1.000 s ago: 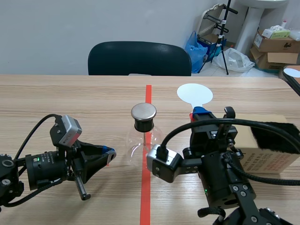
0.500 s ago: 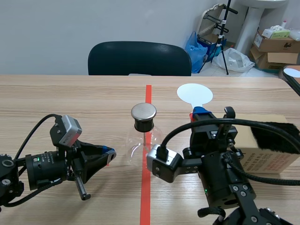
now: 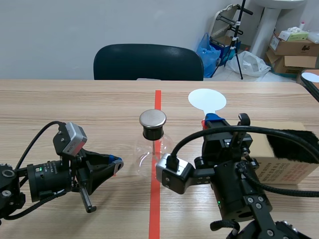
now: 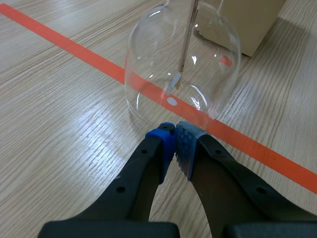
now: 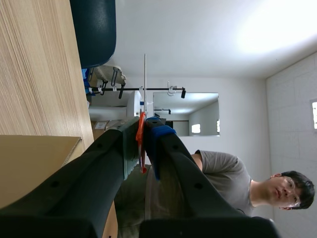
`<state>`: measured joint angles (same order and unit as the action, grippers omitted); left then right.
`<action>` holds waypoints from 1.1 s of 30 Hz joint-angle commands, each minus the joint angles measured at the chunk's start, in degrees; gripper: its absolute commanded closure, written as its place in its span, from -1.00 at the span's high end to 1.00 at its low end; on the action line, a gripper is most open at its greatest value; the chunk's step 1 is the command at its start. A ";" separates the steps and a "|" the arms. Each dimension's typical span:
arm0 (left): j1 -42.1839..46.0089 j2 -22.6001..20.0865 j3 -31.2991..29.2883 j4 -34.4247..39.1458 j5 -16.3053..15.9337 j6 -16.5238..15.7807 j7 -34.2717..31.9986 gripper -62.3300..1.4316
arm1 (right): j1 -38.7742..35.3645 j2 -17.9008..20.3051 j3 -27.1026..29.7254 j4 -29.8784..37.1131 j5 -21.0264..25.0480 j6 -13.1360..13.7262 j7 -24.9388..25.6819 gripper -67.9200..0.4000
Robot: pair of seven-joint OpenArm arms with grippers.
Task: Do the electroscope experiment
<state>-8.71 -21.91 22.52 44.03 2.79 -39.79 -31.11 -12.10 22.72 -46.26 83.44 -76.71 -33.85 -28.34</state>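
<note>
Flask [image 3: 152, 149] sits mid-table on the tape line [image 3: 155, 209], metal cap [image 3: 152, 118] up. L gripper [image 4: 174, 144] low, just beside the glass, fingers together on nothing — prob. parked clear. R gripper [image 5: 142, 131] clamped on red handle [image 5: 141, 148] of the white disc [image 3: 207, 99], held flat, apart from the cap — likely ready to bring across. Box [image 3: 286, 167] w/ black fur [image 3: 294, 142] at right, prob. for rubbing.

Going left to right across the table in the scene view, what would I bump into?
The left tool → glass flask → white disc held up by the right tool → cardboard box.
</note>
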 commanded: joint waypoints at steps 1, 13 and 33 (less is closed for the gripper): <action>-0.37 0.26 -0.35 1.36 -0.81 -0.09 -1.01 -0.82 | 1.01 0.76 0.46 0.61 -0.46 -0.83 -0.31 -0.96; -0.37 0.24 -0.35 1.36 -0.81 -0.09 -1.01 -0.82 | 1.01 0.76 0.57 0.61 -0.46 -0.83 -0.46 -0.96; -0.37 0.11 -0.35 1.36 -0.83 -0.09 -1.05 -0.82 | 1.01 0.76 0.57 0.61 -0.46 -0.81 6.88 -0.96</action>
<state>-8.71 -21.91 22.52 44.03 2.79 -39.79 -31.11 -12.10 22.72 -46.24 83.44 -76.71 -33.85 -21.71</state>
